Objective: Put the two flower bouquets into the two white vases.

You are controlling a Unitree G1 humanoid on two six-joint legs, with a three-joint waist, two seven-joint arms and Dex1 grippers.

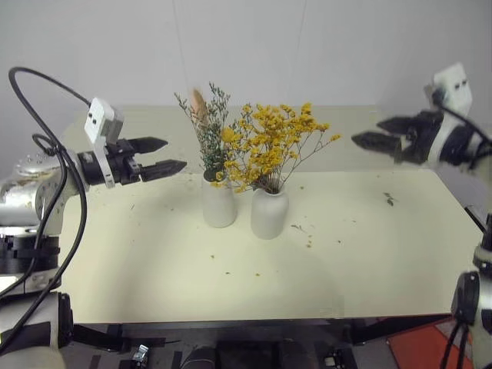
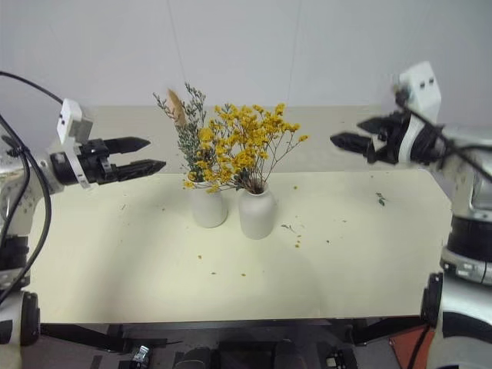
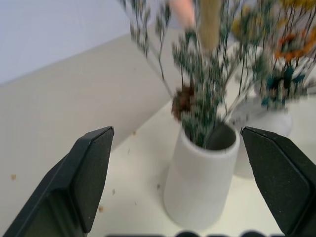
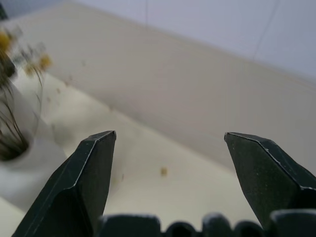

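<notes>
Scattered petal crumbs (image 1: 308, 243) dot table (image 1: 154, 277) near vases (image 1: 268, 213).

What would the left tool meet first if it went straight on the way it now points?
Probably the grey-green bouquet standing in the taller white vase. The open left tool points at them, though depth is hard to judge.

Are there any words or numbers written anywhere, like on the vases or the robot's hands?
None. The two vases are plain white, and the table and the wall bear no writing. The white boxes on the left gripper and right gripper show no readable marks.
</notes>
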